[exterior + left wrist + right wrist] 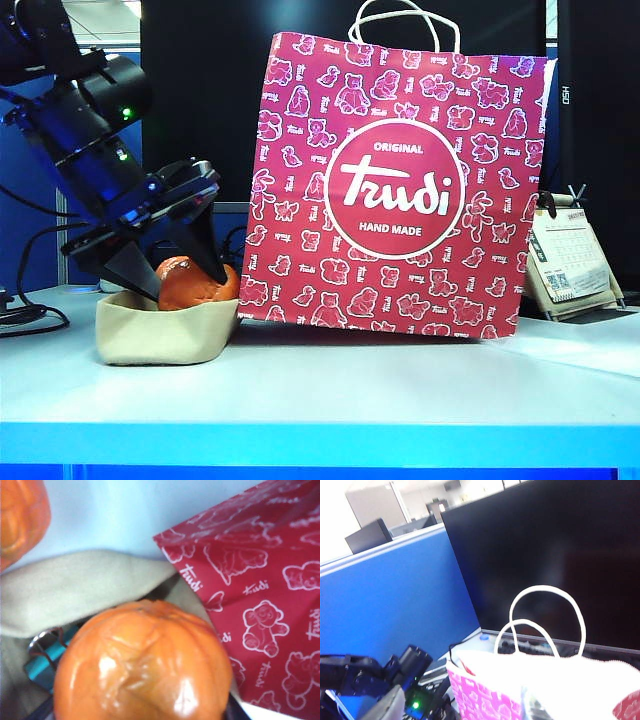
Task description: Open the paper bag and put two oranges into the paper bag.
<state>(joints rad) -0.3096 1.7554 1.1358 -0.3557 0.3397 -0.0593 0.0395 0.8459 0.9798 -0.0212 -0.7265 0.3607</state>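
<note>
The magenta-red paper bag stands upright on the table, its white cord handles sticking up. To its left sits a low beige fabric tray holding an orange. My left gripper reaches down into the tray, with its dark fingers on either side of that orange and shut on it. In the left wrist view this orange fills the space between the jaws, the bag is close beside it, and a second orange lies farther off. The right wrist view looks over the bag's rim. My right gripper is out of sight but for one blurred finger at the lower left of that view.
A desk calendar stands right of the bag. A dark monitor and a blue partition rise behind the table. A teal binder clip lies in the tray beside the held orange. Cables trail at the far left.
</note>
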